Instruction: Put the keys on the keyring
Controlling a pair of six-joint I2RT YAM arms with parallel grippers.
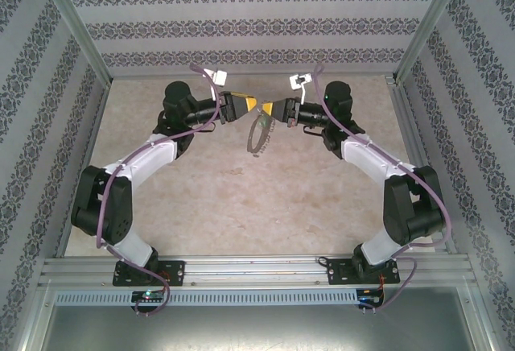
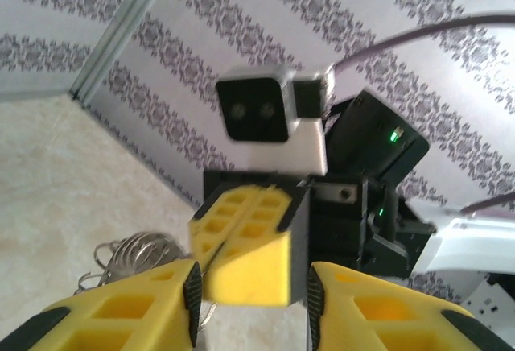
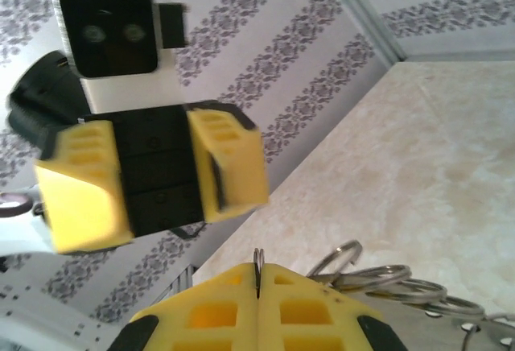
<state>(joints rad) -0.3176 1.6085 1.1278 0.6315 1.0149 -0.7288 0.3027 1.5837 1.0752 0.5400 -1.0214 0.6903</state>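
Above the far middle of the table, my two grippers meet tip to tip. My right gripper (image 1: 267,109) (image 3: 258,274) is shut on the rim of the keyring (image 1: 259,135), a thin dark hoop hanging below it. The hoop's edge (image 3: 258,259) pokes up between the pressed yellow fingers. A fringe of small grey rings (image 3: 378,277) (image 2: 133,256) trails off to one side. My left gripper (image 1: 250,103) (image 2: 253,295) is open with nothing gripped. Its fingers stand on either side of the right gripper's tip (image 2: 245,234). The keys are out of view.
The beige tabletop (image 1: 241,206) lies below both arms. Patterned walls close in the back and sides, with aluminium posts (image 2: 121,37) at the corners. A metal rail (image 1: 257,270) carrying the arm bases runs along the near edge.
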